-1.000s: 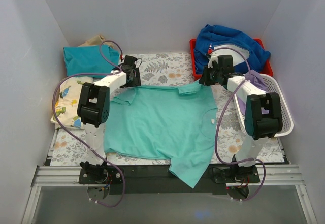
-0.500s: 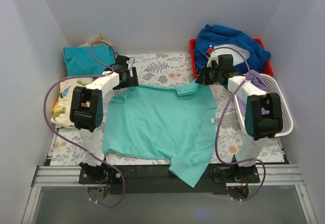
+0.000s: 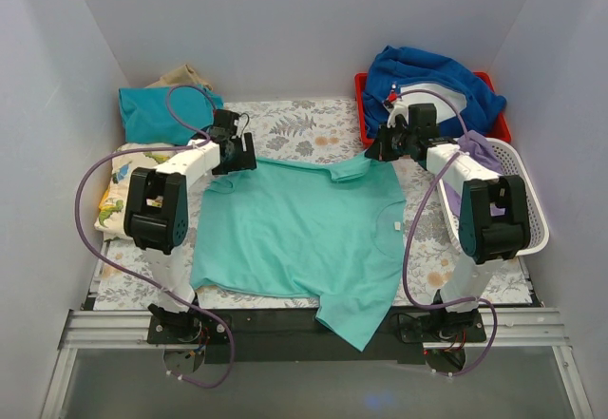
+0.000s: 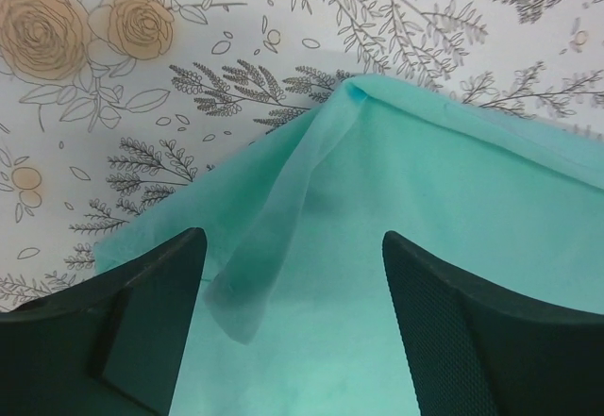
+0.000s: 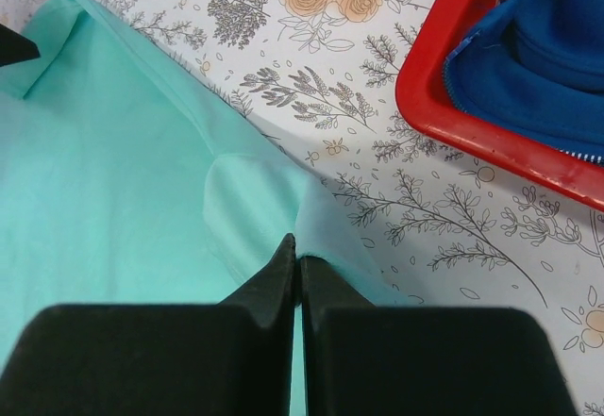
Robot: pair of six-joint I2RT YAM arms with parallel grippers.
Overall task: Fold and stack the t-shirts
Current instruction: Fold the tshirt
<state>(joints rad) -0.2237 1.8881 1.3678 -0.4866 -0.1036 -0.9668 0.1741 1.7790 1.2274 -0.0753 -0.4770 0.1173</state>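
The mint-turquoise t-shirt lies spread on the floral cloth, one sleeve hanging over the near edge. My left gripper hovers open over its far left corner. In the left wrist view the gripper straddles a small turned-over flap without holding it. My right gripper is at the far right corner, shut on a raised fold of the shirt in the right wrist view. The darker teal folded tee and the cream dinosaur-print tee lie at the far left.
A red bin at the back right holds the royal-blue fleece jacket; both show in the right wrist view. A white basket stands on the right. White walls close three sides.
My left arm has swung to the left and its gripper has shifted slightly left and nearer. The shirt's far left edge lies flatter and more drawn out. The right gripper has barely moved.
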